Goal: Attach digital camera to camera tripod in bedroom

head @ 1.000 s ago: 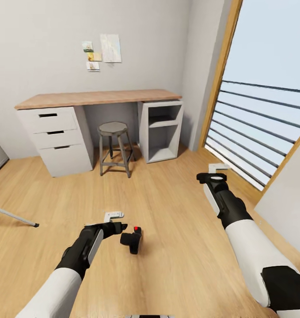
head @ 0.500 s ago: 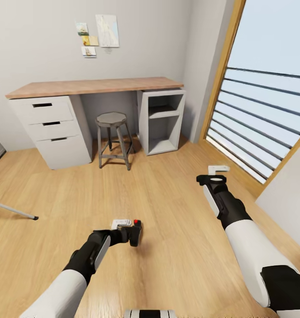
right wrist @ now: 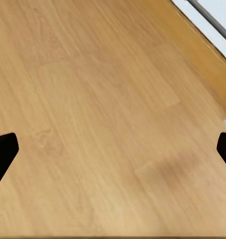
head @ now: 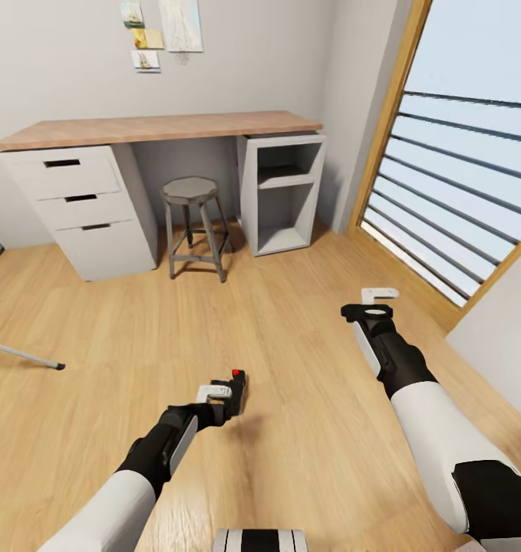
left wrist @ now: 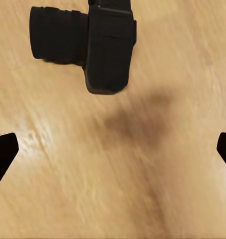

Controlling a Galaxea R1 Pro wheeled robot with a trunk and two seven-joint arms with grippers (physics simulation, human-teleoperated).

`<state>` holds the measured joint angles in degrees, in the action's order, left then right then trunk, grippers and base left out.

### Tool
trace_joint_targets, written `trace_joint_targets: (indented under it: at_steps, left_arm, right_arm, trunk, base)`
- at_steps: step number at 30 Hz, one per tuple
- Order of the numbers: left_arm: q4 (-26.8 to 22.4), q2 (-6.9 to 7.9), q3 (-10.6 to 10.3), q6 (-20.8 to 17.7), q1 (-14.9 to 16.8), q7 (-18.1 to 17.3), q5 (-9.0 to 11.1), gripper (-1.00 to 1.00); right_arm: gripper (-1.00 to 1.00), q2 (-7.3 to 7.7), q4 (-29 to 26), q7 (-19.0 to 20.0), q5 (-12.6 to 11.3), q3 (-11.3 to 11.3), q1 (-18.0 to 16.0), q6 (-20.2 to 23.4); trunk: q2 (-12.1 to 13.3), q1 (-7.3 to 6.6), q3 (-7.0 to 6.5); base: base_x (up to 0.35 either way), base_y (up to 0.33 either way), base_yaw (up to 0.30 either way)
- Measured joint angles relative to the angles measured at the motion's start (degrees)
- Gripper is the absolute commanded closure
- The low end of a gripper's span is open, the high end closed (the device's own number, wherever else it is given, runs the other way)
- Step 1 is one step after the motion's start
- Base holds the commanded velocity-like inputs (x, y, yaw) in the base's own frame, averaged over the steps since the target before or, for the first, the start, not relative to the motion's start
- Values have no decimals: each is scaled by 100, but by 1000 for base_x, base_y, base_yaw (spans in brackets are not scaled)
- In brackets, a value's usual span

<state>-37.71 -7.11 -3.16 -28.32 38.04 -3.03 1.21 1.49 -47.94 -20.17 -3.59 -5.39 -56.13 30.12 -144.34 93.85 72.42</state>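
Note:
The digital camera (head: 236,388) is a small black body with a red button on top, lying on the wood floor in front of me. In the left wrist view the digital camera (left wrist: 88,44) lies with its short lens to one side, beyond the fingertips and not between them. My left gripper (head: 216,393) hovers right beside it, open, with its dark fingertips (left wrist: 2,154) spread wide. My right gripper (head: 379,294) hangs open over bare floor near the window. One thin silver leg of the camera tripod (head: 22,355) with a black foot pokes in at the left edge.
A wood-topped desk (head: 160,126) with white drawers (head: 80,203) and an open cube shelf (head: 279,192) stands against the far wall. A grey metal stool (head: 191,222) sits under it. A tall wood-framed window (head: 459,169) runs along the right.
The head view has shifted, so the desk sits higher in the picture. My left gripper has closed the gap to the camera and now sits right beside it. The right arm keeps its pose.

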Motion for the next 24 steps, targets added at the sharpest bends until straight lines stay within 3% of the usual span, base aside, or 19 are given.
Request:
trace_joint_targets:
  at_steps: [10,18,24]
  left_arm:
    - [-58,-76,-5,55,0,54,0,-100]
    - [-331,-90,1,61,0,101,0,-100]
    - [-394,-98,1,61,0,107,0,-100]
  right_arm:
    - [-100,1,79,0,0,1,0,-42]
    - [-100,-2,182,0,0,-2,0,-497]
    - [-100,-8,226,47,0,-75,0,-608]
  trunk:
    - [-13,26,222]
    - [-24,46,399]
    - [-32,62,532]
  base:
    - [0,0,0]
    - [0,0,0]
    - [0,0,0]
